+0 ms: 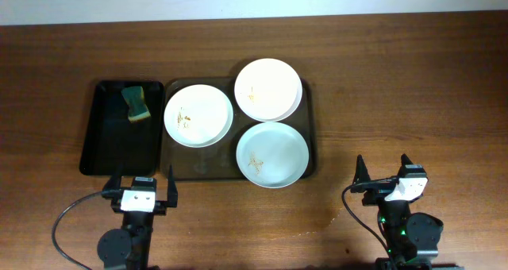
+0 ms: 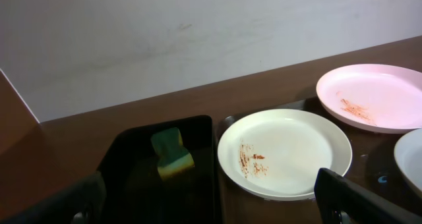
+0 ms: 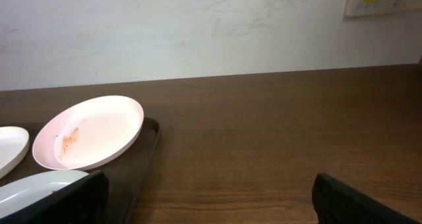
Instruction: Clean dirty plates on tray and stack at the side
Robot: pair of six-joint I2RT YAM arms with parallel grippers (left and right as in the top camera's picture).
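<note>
Two white plates and a pink one lie on the grey-brown tray (image 1: 309, 155). The left plate (image 1: 198, 114) has brown smears and also shows in the left wrist view (image 2: 285, 153). The back plate (image 1: 268, 88) leans on the tray's far rim and shows in the right wrist view (image 3: 89, 132). The front plate (image 1: 272, 154) is faintly bluish with a brown smear. My left gripper (image 1: 140, 186) is open and empty near the front edge, short of the tray. My right gripper (image 1: 384, 171) is open and empty, to the right of the tray.
A smaller black tray (image 1: 103, 143) sits left of the grey-brown tray and holds a green and yellow sponge (image 1: 137, 102), also in the left wrist view (image 2: 171, 153). Bare wooden table (image 1: 413, 87) lies to the right. A wall runs behind the table.
</note>
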